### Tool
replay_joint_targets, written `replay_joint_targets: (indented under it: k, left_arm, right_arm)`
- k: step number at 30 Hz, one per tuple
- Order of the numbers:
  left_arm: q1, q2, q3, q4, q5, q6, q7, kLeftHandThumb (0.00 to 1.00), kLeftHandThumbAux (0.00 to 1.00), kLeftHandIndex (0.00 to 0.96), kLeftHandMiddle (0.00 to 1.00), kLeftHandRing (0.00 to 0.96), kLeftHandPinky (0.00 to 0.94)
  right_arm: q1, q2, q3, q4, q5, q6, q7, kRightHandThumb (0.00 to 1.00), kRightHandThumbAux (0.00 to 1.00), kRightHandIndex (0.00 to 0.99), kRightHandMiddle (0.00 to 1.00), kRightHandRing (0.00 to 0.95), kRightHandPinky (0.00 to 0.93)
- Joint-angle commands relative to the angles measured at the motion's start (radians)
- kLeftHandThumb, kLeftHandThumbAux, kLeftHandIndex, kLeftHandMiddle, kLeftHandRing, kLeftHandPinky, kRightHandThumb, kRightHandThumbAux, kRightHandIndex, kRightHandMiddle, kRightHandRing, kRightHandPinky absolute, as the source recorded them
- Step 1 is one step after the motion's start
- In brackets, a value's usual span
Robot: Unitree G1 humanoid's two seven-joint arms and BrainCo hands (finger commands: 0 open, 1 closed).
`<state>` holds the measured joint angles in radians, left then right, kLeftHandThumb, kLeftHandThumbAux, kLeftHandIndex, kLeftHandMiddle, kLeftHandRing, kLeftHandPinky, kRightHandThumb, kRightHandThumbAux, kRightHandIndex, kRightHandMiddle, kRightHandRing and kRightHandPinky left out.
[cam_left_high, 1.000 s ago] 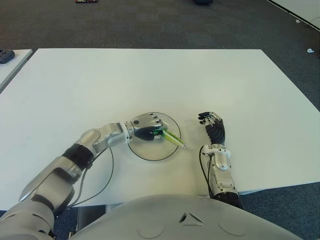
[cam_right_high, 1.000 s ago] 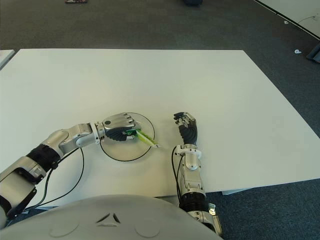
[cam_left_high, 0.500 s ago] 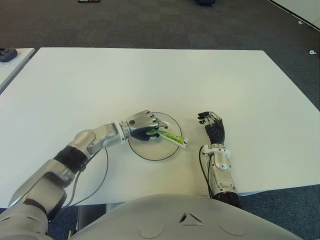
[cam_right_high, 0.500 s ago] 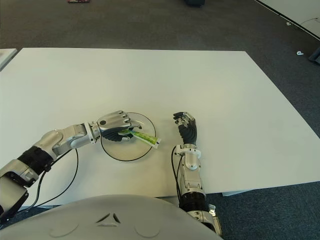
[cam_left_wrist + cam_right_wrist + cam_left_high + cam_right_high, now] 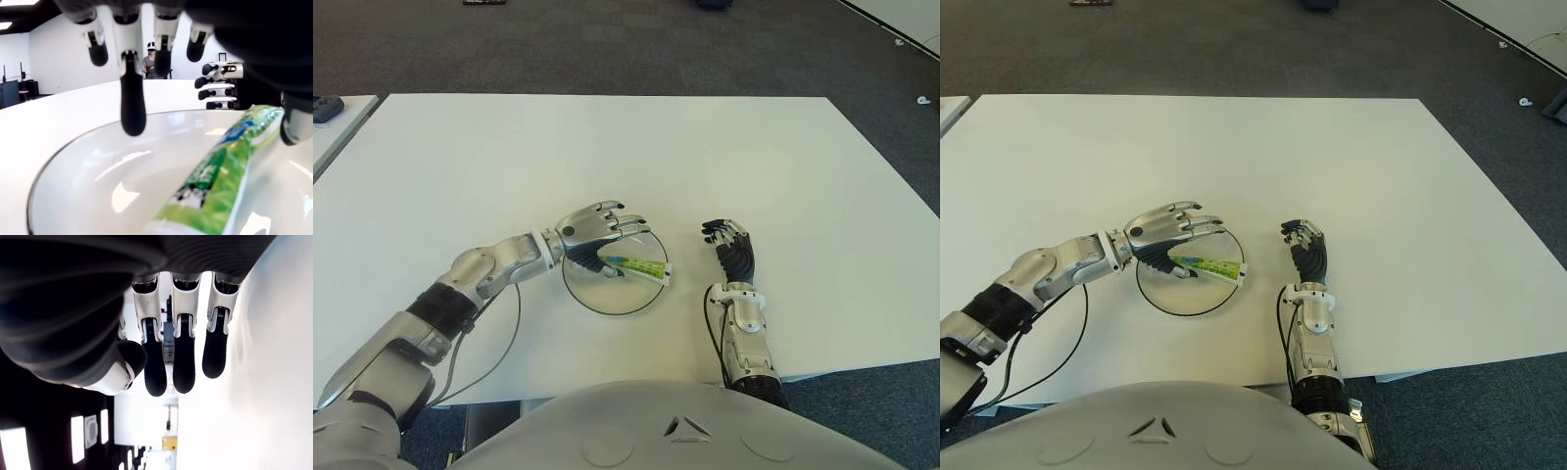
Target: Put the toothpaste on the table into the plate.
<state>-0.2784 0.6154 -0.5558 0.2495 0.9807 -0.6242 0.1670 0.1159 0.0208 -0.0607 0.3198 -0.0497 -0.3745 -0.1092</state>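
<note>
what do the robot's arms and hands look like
Both arms are silver-grey metal with black ribbed sections, and a thin black cable loops off each. The left hand has a silver back with black finger pads; the right hand shows mostly black, segmented fingers above a silver wrist cuff.

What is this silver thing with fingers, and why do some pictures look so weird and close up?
It is a robot shaped like a person. Two pictures come from cameras in its head, looking down at a white table. The close ones come from cameras on its wrists, staring at its own fingers. Its left hand hovers with spread fingers over a round plate, holding nothing. A green toothpaste tube lies in the plate, its flat end over the rim. Its right hand shows to the right of the plate, holding nothing.
</note>
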Motion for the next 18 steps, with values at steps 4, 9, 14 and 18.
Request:
replay_joint_targets:
  k: [4, 9, 14, 18]
  left_arm:
    - [0.013, 0.013, 0.017, -0.01, -0.01, 0.002, -0.018, 0.134, 0.34, 0.0, 0.0, 0.0, 0.0]
    - [0.012, 0.009, 0.034, -0.01, -0.051, 0.003, -0.048, 0.142, 0.334, 0.0, 0.0, 0.0, 0.0]
    - [0.011, -0.009, 0.068, 0.005, -0.128, 0.015, -0.082, 0.182, 0.345, 0.0, 0.0, 0.0, 0.0]
    - [0.01, -0.033, 0.108, 0.04, -0.212, 0.031, -0.095, 0.201, 0.356, 0.0, 0.0, 0.0, 0.0]
  right_arm:
    - [-0.014, -0.001, 0.001, 0.018, 0.005, 0.006, 0.005, 0.706, 0.73, 0.427, 0.454, 0.425, 0.424]
    - [-0.016, -0.003, 0.001, 0.024, 0.008, -0.002, 0.012, 0.706, 0.73, 0.426, 0.455, 0.428, 0.423]
    - [-0.021, -0.002, -0.001, 0.034, 0.008, -0.006, 0.013, 0.706, 0.73, 0.426, 0.452, 0.423, 0.418]
    - [-0.022, -0.001, -0.001, 0.035, 0.003, -0.005, 0.007, 0.706, 0.73, 0.426, 0.444, 0.417, 0.414]
